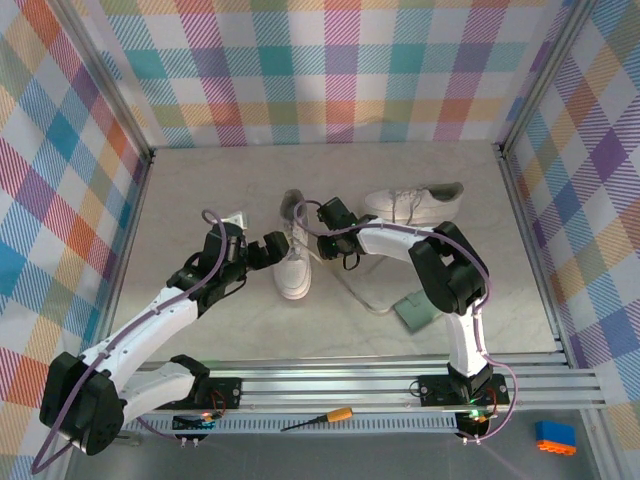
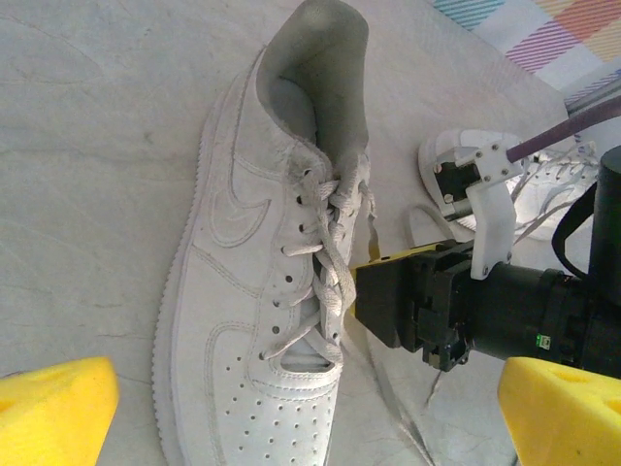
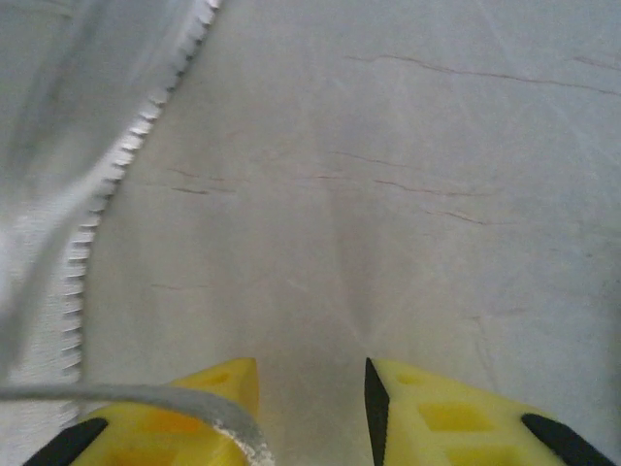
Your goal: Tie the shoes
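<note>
One white shoe (image 1: 295,258) lies mid-table with its toe toward the arms, and its laces (image 2: 335,257) are crossed but loose. The other shoe (image 1: 415,203) lies on its side at the back right. My left gripper (image 1: 270,248) hovers at the first shoe's left side, wide open, its yellow fingers (image 2: 53,408) far apart over the shoe (image 2: 252,291). My right gripper (image 1: 320,232) sits low at that shoe's right side, by the laces. Its fingertips (image 3: 441,403) stand apart with bare table between them, and a lace end (image 3: 146,398) drapes over the left finger.
A loose lace (image 1: 362,298) trails over the table toward a small green pad (image 1: 415,312). Plaid walls close in the left, back and right. A screwdriver (image 1: 320,418) and a blue-orange block (image 1: 554,436) lie beyond the front rail.
</note>
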